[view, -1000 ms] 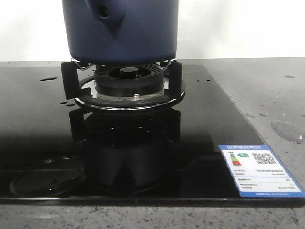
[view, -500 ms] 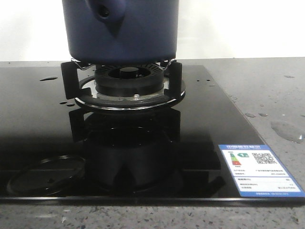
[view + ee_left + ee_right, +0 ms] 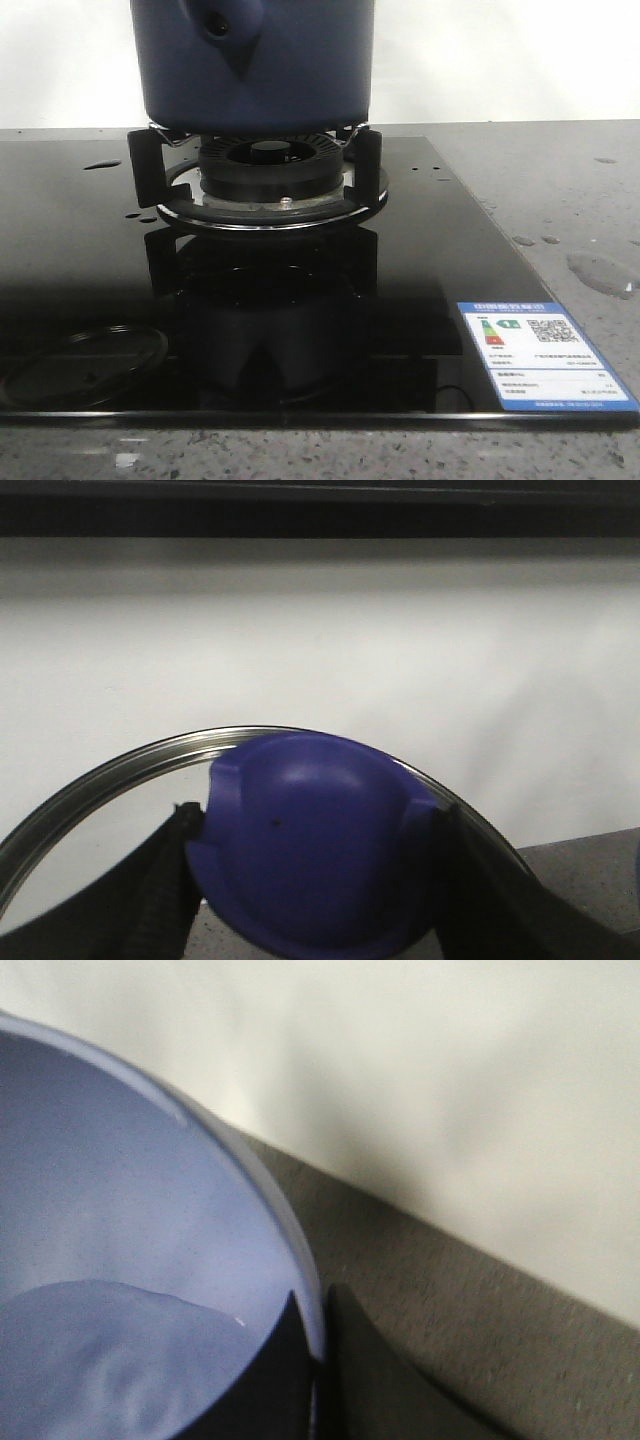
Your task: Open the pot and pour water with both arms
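The pot (image 3: 252, 62) sits on the burner (image 3: 258, 180), right jaws pinching a cup's rim (image 3: 300, 1290), left jaws gripping the lid knob (image 3: 310, 850).

The pot (image 3: 255, 65) has matt navy sides; the cup's inside (image 3: 110, 1260) looks smooth pale blue. The hob (image 3: 90, 260) is glossy black glass, mirror-like. The burner ring (image 3: 270, 205) is polished metal. The counter (image 3: 560, 190) at 3 o'clock is speckled matt stone. My left pincer (image 3: 310, 880) clamps a smooth blue plastic knob (image 3: 310, 840) on a metal-rimmed glass lid (image 3: 120, 765).
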Controlling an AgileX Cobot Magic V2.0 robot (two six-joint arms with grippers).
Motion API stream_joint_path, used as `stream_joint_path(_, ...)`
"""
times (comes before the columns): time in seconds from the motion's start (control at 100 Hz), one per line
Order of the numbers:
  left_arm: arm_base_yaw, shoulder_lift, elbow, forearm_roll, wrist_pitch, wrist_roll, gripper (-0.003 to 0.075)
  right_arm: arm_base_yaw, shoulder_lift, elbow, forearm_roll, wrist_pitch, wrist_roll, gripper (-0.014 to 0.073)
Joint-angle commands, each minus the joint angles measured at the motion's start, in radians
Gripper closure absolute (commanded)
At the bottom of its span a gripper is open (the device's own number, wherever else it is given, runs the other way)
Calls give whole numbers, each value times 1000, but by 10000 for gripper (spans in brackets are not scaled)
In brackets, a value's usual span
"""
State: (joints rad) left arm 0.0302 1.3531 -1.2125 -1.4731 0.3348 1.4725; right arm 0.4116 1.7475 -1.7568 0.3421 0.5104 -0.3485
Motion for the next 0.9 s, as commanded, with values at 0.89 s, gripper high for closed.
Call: stream_joint_path(0.89,1,-37,-42,-48,15,-2,372,152,-220,580,-62,-1336,-71,652)
